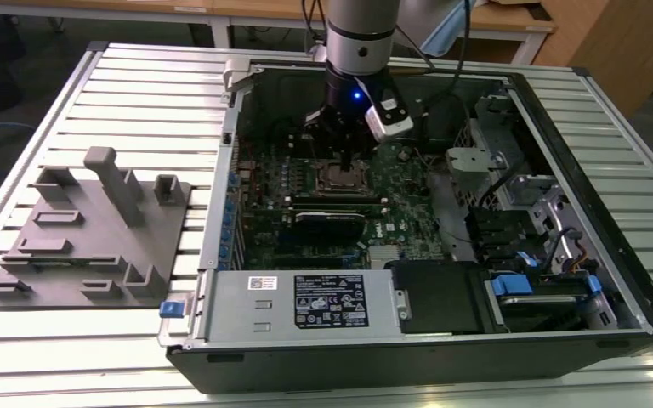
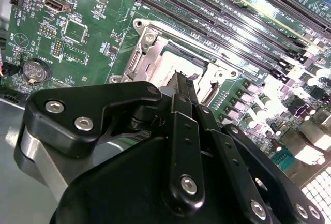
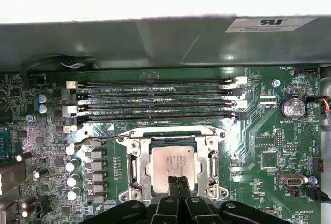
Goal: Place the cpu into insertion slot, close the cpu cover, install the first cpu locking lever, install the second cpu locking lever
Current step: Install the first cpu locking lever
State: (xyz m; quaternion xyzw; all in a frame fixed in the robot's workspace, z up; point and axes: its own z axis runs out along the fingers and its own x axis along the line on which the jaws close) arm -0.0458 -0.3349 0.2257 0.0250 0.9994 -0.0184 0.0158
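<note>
One gripper [image 3: 176,181], jaws pinched together and empty, hung with its tips over the edge of the cpu [image 3: 170,163] seated in the insertion slot [image 3: 130,168], cpu cover [image 3: 170,140] framing it; judged cover-and-lever stage, needing a steady press, not a grasp.

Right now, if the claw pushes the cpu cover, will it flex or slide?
Probably springy rather than floppy: the cpu cover is a thin metal frame. It likely won't slide, lying flat around the cpu. Its shiny surface may be slippery.
</note>
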